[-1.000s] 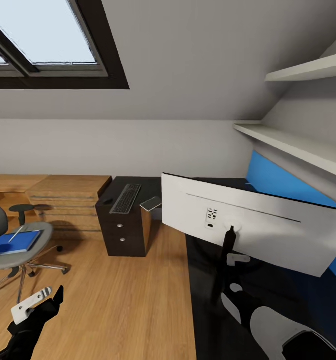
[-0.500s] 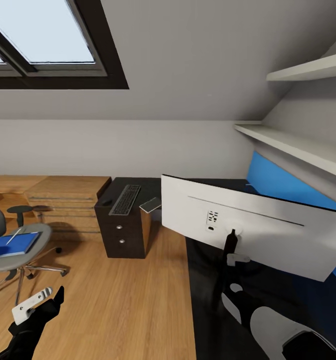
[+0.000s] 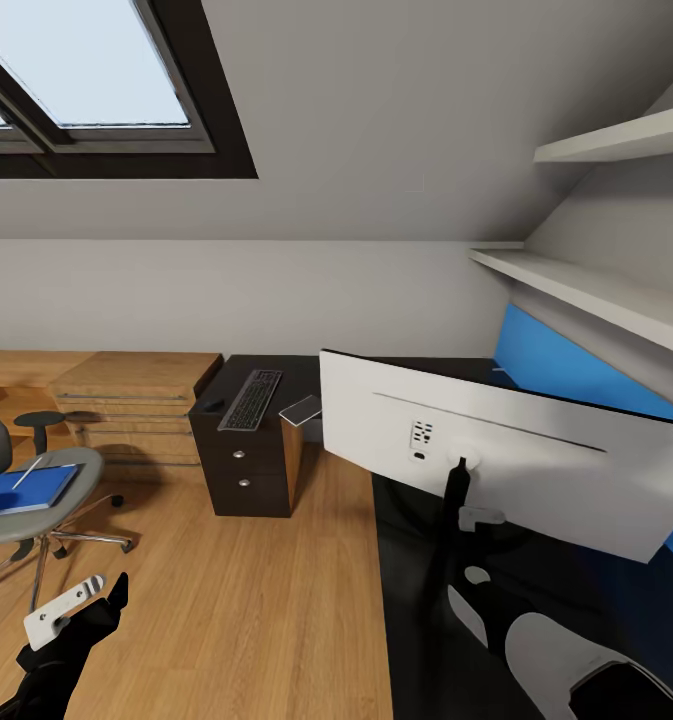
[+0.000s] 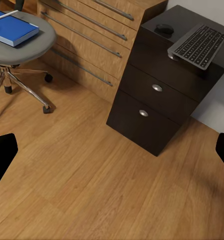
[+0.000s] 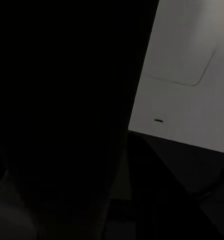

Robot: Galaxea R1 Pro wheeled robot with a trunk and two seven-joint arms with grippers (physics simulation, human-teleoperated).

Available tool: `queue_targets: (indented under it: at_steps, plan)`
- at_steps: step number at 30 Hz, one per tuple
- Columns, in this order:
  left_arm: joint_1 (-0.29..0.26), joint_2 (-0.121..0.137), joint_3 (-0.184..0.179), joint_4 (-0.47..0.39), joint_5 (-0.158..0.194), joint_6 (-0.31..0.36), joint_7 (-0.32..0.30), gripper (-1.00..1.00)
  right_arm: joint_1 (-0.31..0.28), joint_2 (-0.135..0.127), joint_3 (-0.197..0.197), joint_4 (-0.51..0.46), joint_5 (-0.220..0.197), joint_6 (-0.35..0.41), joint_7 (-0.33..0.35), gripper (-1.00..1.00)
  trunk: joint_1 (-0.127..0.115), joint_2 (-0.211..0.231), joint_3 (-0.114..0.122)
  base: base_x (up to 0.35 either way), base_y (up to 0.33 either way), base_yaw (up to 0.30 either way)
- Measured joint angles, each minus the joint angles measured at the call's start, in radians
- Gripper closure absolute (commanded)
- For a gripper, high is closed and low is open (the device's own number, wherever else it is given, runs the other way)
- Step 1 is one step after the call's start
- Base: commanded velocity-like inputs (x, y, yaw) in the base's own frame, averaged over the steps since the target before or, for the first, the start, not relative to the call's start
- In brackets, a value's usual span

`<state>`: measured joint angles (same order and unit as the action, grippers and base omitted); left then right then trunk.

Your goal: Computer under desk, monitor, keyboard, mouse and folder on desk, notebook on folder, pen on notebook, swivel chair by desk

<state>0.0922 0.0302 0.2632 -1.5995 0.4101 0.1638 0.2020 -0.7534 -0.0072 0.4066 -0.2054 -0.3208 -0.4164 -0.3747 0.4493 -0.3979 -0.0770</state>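
The monitor shows its pale grey back, tilted, over the glossy black desk. My right gripper sits at its thin black stand and looks shut on it; the right wrist view is dark, with the monitor's back. The keyboard and mouse lie on the black drawer unit. The blue folder with a white pen rests on the swivel chair; I cannot make out a separate notebook. My left gripper hangs open over the floor.
A light wooden drawer cabinet stands left of the drawer unit, with the grey swivel chair before it. White shelves run along the right wall above a blue panel. Wooden floor lies between chair and desk.
The monitor has shifted slightly left with the right gripper at its stand. The view has hardly drifted, and the chair sits where it was. The left arm has stayed put.
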Motion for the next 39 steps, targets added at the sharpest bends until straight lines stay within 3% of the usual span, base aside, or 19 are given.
queue_targets:
  at_steps: [29, 39]
  plan:
    - [0.0, 0.0, 0.0, 0.0, 0.0, -0.002, -0.002, -1.0, 0.0, -0.006, 0.002, -0.002, 0.011, 0.002, 0.007, 1.0, 0.0, 0.0, 0.0, -0.002, 0.0, 0.0]
    - [0.0, 0.0, 0.0, 0.001, 0.0, -0.001, -0.002, -1.0, 0.0, -0.006, -0.002, -0.001, 0.006, 0.001, 0.007, 1.0, 0.001, 0.0, 0.0, -0.302, 0.0, 0.0]
